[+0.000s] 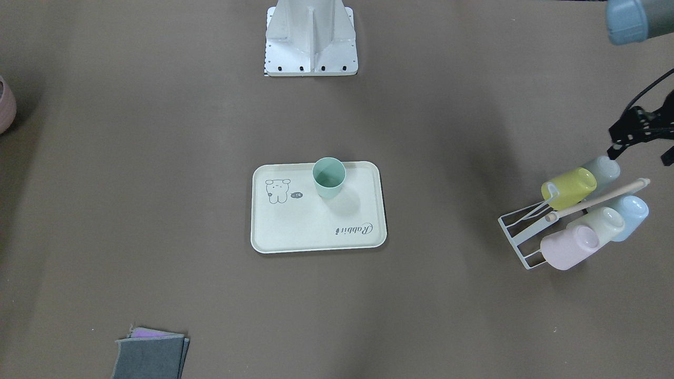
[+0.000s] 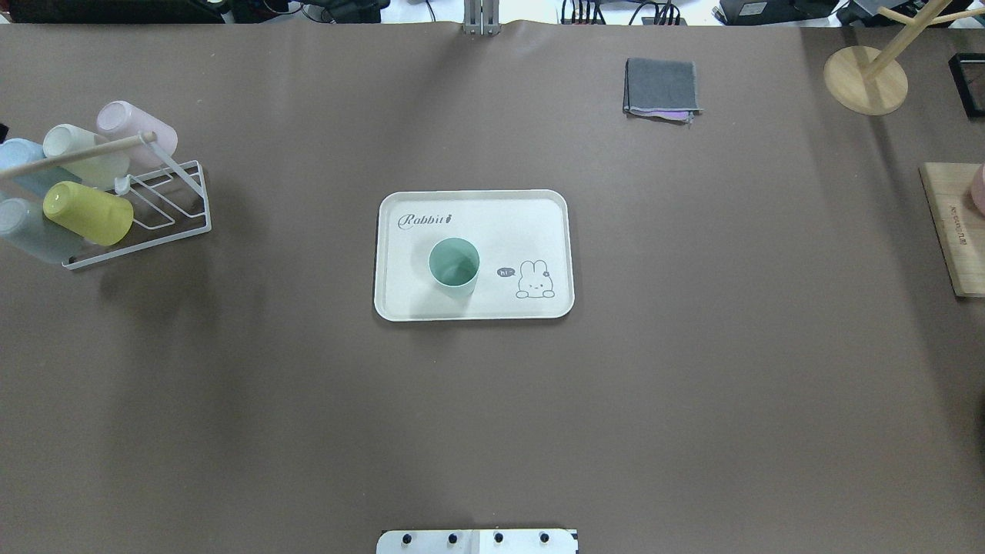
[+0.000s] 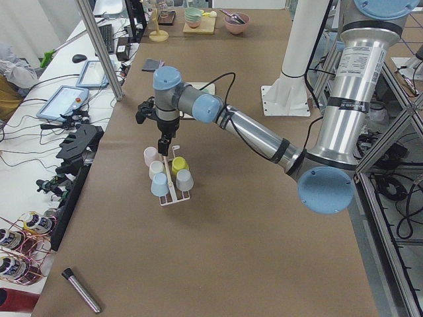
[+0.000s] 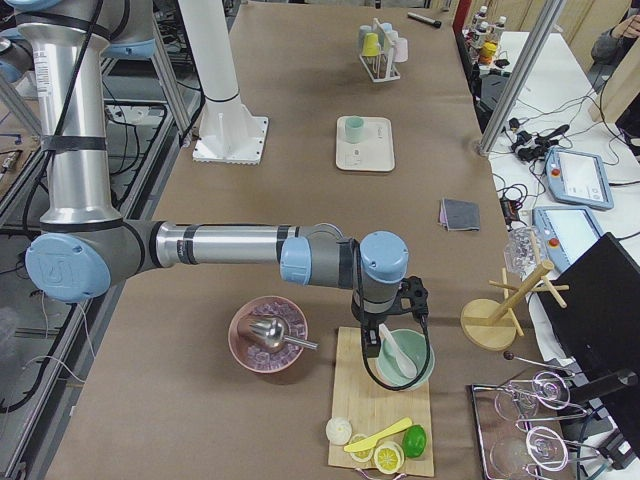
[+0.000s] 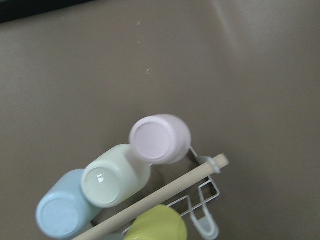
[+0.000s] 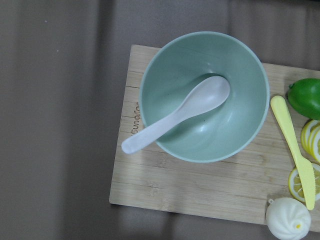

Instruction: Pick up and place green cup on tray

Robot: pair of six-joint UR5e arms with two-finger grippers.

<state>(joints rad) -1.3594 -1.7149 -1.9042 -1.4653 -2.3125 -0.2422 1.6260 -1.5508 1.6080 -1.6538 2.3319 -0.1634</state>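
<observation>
Green cup: it stands upright with the mouth up on the tray, near the side closest to the robot base, between the "Rabbit" script and the small drawing.
How it will handle: you can expect a light, stiff plastic tumbler. The wall looks smooth and a little tapered, so it may slip in a weak grip. It does not look fragile.
Where to hold: if you must move it again, take one finger inside and one outside the rim, or close across the upper wall.
Task state: judged from these views, the cup is already placed and nothing touches it.
Left gripper: it hangs pointing down over the cup rack, well apart from the tray. Its fingers are apart.
Right gripper: it points down over the green bowl with the spoon, on the wooden board. Whether its fingers are apart or together cannot be told.
</observation>
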